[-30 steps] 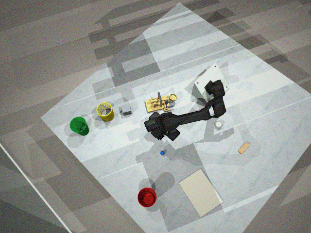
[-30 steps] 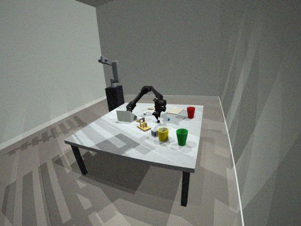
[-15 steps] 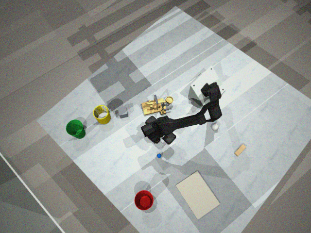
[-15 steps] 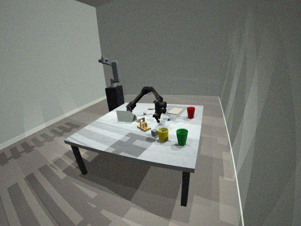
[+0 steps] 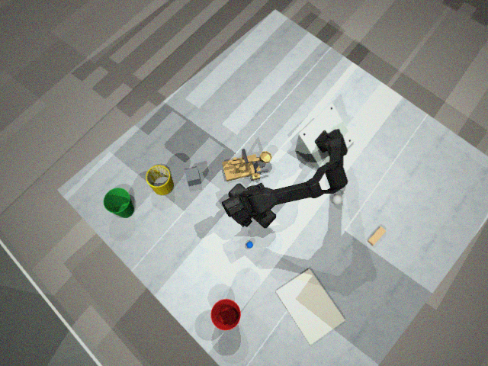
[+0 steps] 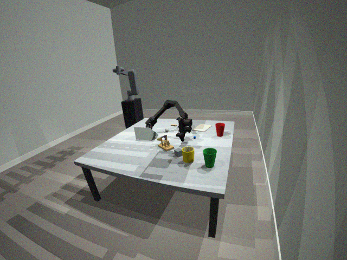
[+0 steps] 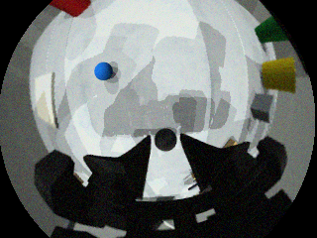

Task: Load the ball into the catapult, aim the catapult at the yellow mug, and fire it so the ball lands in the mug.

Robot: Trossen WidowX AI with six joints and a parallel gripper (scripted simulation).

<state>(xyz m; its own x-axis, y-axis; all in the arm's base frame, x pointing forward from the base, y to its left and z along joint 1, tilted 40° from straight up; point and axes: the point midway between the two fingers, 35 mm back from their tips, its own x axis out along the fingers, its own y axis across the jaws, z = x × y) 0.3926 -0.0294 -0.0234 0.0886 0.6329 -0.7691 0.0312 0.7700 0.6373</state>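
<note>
My gripper (image 6: 182, 138) (image 7: 165, 137) is open and low over the table, pointing down, with its fingertips on either side of a black ball (image 7: 165, 141). Narrow gaps show between the ball and both fingers. The arm hides the ball in the top view. The wooden catapult (image 5: 230, 171) (image 6: 166, 147) stands beside the gripper, its round cup at the end towards the arm's base. The yellow mug (image 5: 165, 187) (image 6: 188, 157) (image 7: 278, 75) stands upright beyond the catapult's other end.
A grey block (image 5: 193, 174) (image 6: 178, 152) (image 7: 262, 107) sits between catapult and yellow mug. Also there are a green mug (image 5: 118, 201) (image 6: 209, 159), blue ball (image 5: 249, 244) (image 7: 103, 71), red mug (image 5: 226, 314) (image 6: 219, 130), white ball (image 5: 337, 199), wooden block (image 5: 377, 235) and pale board (image 5: 293, 295).
</note>
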